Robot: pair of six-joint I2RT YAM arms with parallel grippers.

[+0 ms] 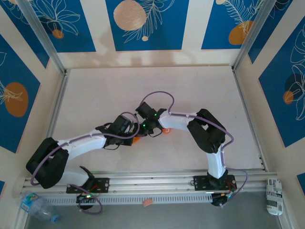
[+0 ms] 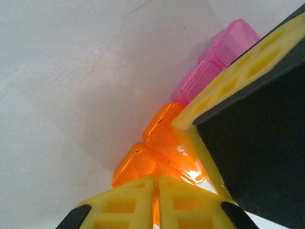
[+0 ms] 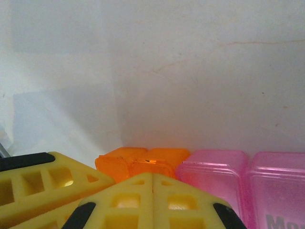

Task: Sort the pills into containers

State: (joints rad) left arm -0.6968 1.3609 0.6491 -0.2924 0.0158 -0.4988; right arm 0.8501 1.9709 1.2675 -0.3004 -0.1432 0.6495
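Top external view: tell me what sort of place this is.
Probably a robot test cell: a pale tabletop boxed in by blue-and-orange printed wall panels, silver metal frame posts, and two white-and-black robot arms bolted to a slotted metal rail.

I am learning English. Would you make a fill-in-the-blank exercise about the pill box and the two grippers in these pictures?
The strip of containers has two orange compartments and ____ pink ones.
The left gripper and the right gripper both have ____ fingers.
The jaws of both grippers are ____ (open or shut).
The right gripper's tip is nearest the ____ compartment.
Missing words: two; yellow; shut; orange.
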